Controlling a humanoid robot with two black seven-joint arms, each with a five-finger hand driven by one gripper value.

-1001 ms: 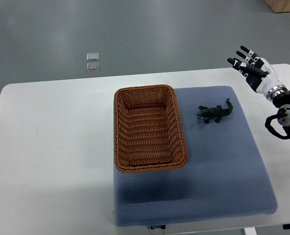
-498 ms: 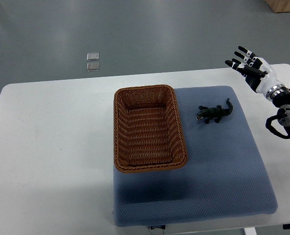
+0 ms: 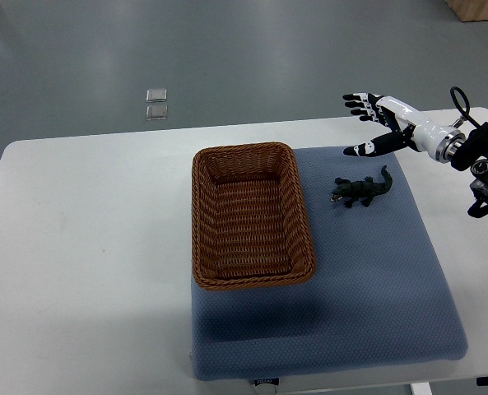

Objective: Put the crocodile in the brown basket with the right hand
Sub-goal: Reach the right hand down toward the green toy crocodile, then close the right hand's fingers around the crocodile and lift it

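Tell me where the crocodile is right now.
In the top view the crocodile lies on the blue mat, just right of the brown basket, with the open right hand just beyond it.

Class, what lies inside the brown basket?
Nothing: the brown basket shows only its bare woven floor. The crocodile lies outside, on the blue mat to its right. The mat under the basket is covered.

Pad (image 3: 375, 288) lies on the right half of the tabletop (image 3: 87, 247), reaching its near edge. Basket (image 3: 201, 222) sits on the pad's left part. Crocodile (image 3: 360, 190) on pad, right of basket and apart from it, toward the far side, head toward basket. Right hand (image 3: 388, 123) hovers behind crocodile, over pad's far edge, not touching. Two small squares (image 3: 155, 104) on floor (image 3: 268, 58) beyond tabletop, behind-left of basket.
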